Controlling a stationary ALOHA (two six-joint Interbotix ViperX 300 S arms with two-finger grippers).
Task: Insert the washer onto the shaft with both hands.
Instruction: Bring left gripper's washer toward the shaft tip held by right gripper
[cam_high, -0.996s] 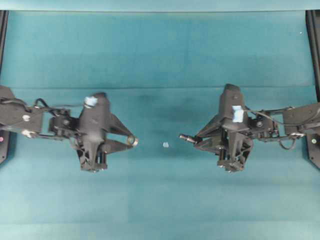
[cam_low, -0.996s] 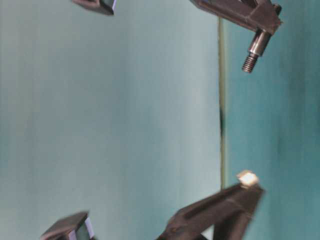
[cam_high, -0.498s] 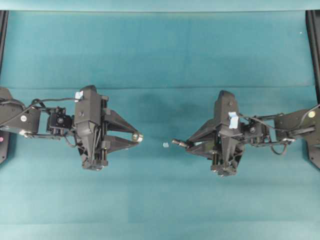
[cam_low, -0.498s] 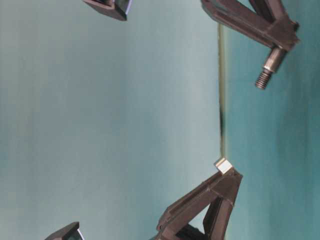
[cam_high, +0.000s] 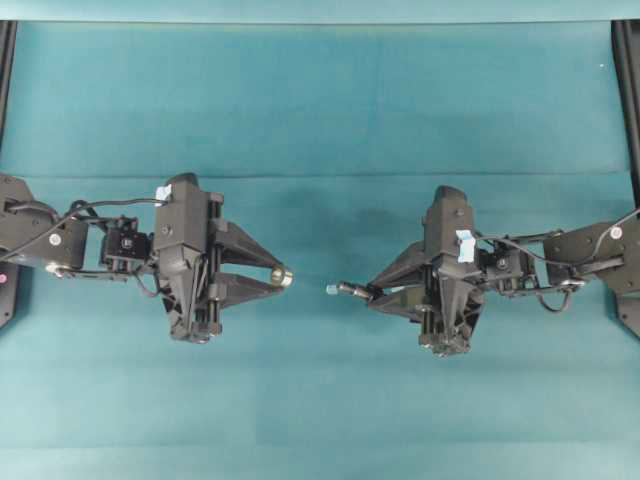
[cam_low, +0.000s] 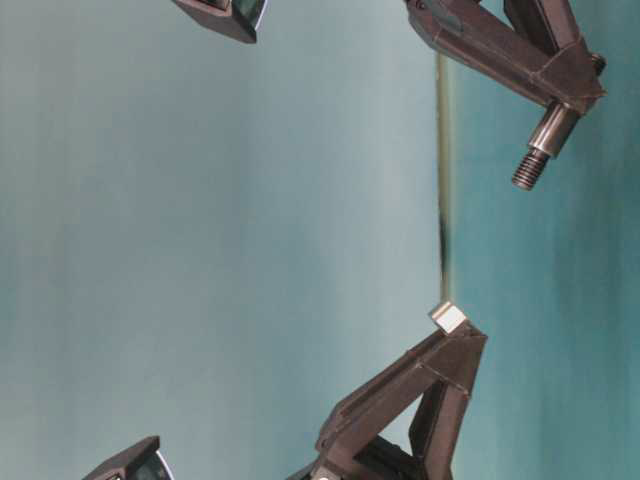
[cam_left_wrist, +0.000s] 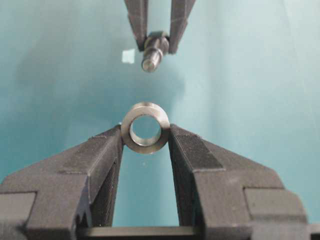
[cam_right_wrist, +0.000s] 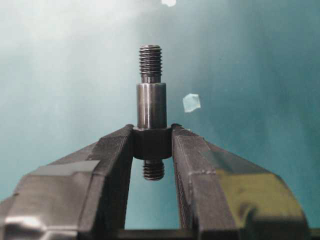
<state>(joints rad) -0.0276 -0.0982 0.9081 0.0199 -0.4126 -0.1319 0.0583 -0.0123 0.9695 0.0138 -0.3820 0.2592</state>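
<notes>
Teal cloth is covering the desk (cam_high: 320, 100), and above it both arms are drawing inward, narrowing the gap since a second ago, so mating is getting close. The left jaws (cam_left_wrist: 145, 131) are pinching the small silvery metal washer (cam_left_wrist: 145, 127). The right jaws (cam_right_wrist: 152, 142) are clamping the stepped dark grey shaft (cam_right_wrist: 151, 105), its threaded tip near the washer's hole, not touching.

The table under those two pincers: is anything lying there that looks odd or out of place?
Only a tiny pale chip lying loose on the teal table, below the gap between the pincers. It belongs to neither the washer nor the shaft, both gripped cleanly.
</notes>
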